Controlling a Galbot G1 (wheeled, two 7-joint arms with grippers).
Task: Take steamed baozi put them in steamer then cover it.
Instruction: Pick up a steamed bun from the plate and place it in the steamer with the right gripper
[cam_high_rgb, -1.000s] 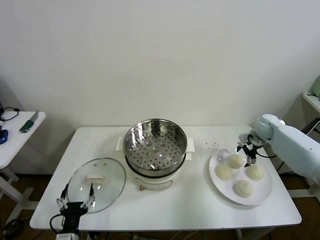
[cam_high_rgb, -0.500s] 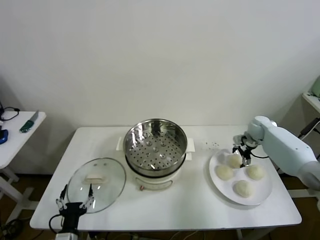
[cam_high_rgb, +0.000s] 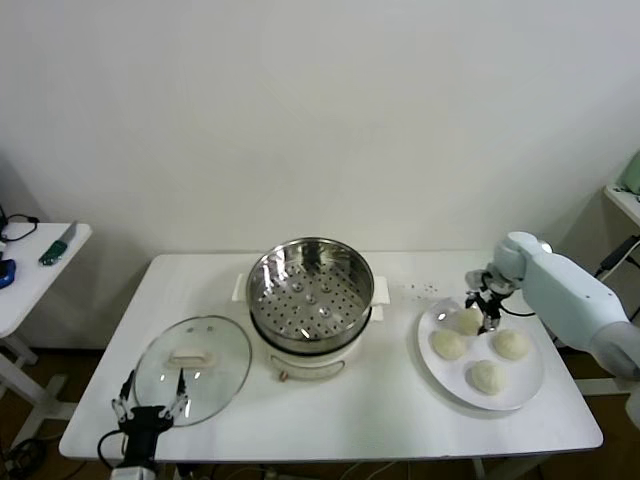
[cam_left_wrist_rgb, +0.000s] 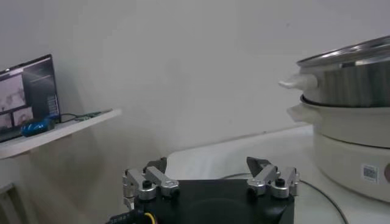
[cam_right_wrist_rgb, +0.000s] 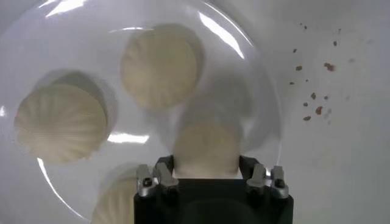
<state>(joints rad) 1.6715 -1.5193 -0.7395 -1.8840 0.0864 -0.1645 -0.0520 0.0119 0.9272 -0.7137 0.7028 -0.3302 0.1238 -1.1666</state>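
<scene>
Four cream-white baozi lie on a white plate (cam_high_rgb: 428, 358) at the table's right. My right gripper (cam_high_rgb: 483, 312) is down on the far-left baozi (cam_high_rgb: 468, 322), and its fingers are closing on both sides of it. In the right wrist view that baozi (cam_right_wrist_rgb: 205, 146) fills the gap in my right gripper (cam_right_wrist_rgb: 205, 173). The other three (cam_high_rgb: 449, 345) (cam_high_rgb: 511, 344) (cam_high_rgb: 486, 377) lie free. The steel steamer (cam_high_rgb: 310, 288) stands empty on its cream pot base at the centre. The glass cover (cam_high_rgb: 195, 365) lies flat at the front left. My left gripper (cam_high_rgb: 150, 408) is parked open just in front of it.
A side table (cam_high_rgb: 30, 270) with small items stands at the far left. Dark crumbs (cam_high_rgb: 420, 290) lie on the table between the steamer and the plate. In the left wrist view the steamer (cam_left_wrist_rgb: 353, 79) rises ahead of my left gripper (cam_left_wrist_rgb: 207, 176).
My right gripper moved left from between the far baozi onto the far-left one and settled around it. The left arm has not moved.
</scene>
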